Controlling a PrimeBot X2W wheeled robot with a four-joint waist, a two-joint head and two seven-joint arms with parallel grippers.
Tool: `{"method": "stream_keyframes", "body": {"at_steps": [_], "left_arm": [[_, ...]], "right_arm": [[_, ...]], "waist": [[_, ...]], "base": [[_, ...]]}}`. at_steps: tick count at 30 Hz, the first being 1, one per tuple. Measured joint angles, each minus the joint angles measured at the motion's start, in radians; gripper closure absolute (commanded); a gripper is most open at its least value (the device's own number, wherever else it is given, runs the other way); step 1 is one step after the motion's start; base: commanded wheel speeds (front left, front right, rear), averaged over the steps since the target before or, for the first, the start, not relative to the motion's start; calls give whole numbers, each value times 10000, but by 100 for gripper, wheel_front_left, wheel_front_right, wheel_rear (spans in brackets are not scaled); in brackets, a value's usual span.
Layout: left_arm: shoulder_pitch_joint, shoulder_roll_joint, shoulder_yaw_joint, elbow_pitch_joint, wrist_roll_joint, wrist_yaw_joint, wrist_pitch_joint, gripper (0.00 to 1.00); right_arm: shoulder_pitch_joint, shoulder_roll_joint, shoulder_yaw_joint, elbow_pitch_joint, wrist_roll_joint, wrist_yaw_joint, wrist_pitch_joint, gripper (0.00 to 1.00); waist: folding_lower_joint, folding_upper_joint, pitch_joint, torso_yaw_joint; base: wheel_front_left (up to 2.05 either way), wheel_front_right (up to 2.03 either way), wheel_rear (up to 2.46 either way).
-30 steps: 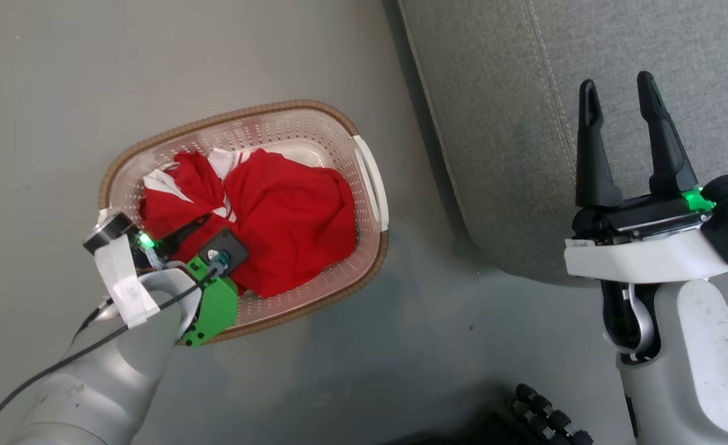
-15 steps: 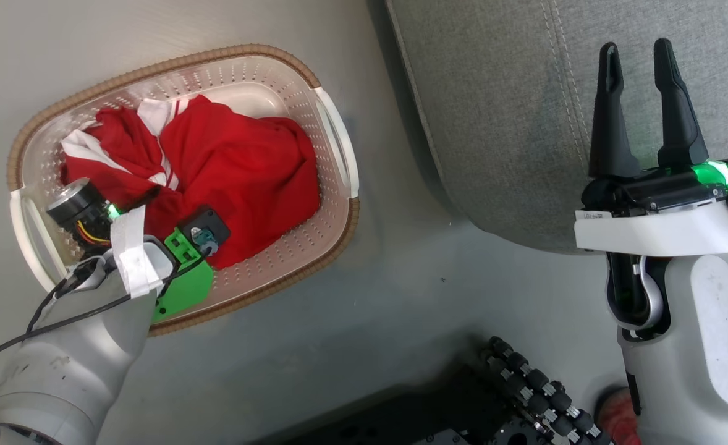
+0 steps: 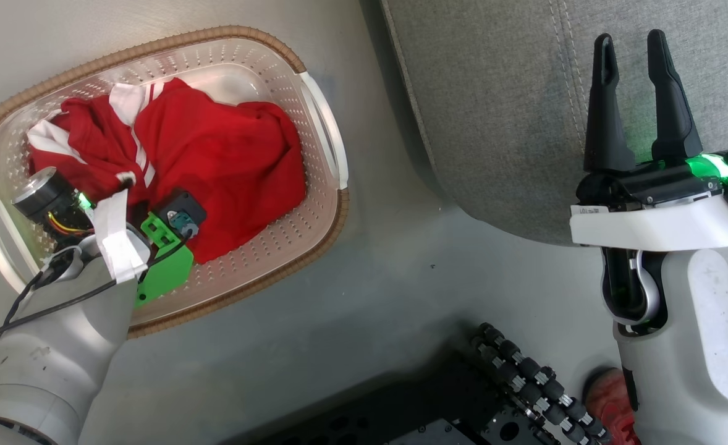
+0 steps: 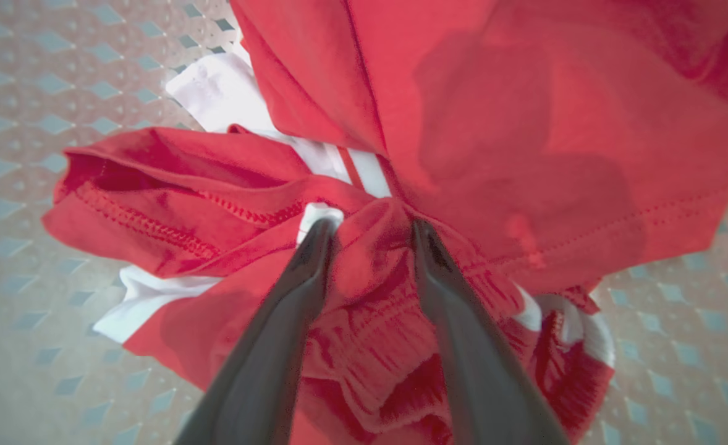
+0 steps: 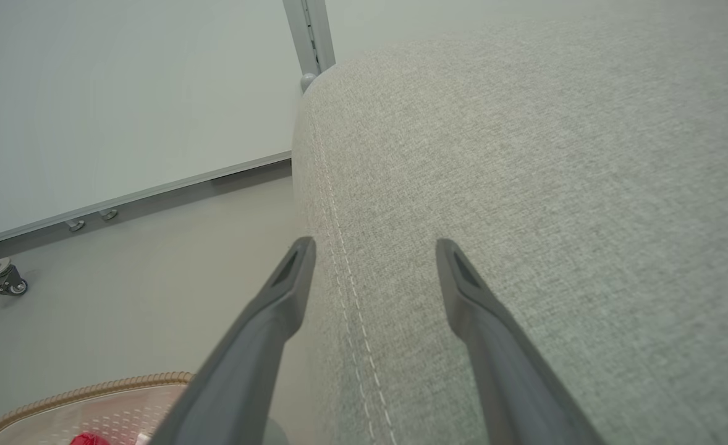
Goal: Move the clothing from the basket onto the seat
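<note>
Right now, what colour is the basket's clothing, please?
The clothing is red with white stripes; left wrist view.

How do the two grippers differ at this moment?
The left gripper is down in the basket with a fold of the red clothing between its jaws; the right gripper hangs over the seat, open and empty. Both have long dark fingers.
</note>
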Motion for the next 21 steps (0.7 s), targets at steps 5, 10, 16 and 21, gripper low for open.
{"method": "stream_keyframes", "body": {"at_steps": [5, 10, 16, 21], "left_arm": [[-34, -4, 31, 0, -194, -40, -276, 100], [-44, -121, 247, -100, -566, 81, -905, 100], [442, -504, 830, -343, -1494, 180, -1622, 100], [1081, -729, 1340, -932, -2192, 309, -2006, 100]], "right_arm": [[-23, 0, -42, 69, 84, 0, 0, 0], [-3, 0, -109, 182, 52, 0, 0, 0], [174, 4, -259, 295, -295, 0, 0, 0], [485, 8, -353, 414, -614, 0, 0, 0]], "waist": [[-1, 0, -56, 34], [-1, 0, -280, 123], [-1, 0, -823, 288], [-1, 0, -1528, 479]], "base": [[0, 0, 0], [0, 0, 0], [0, 0, 0], [0, 0, 0]]}}
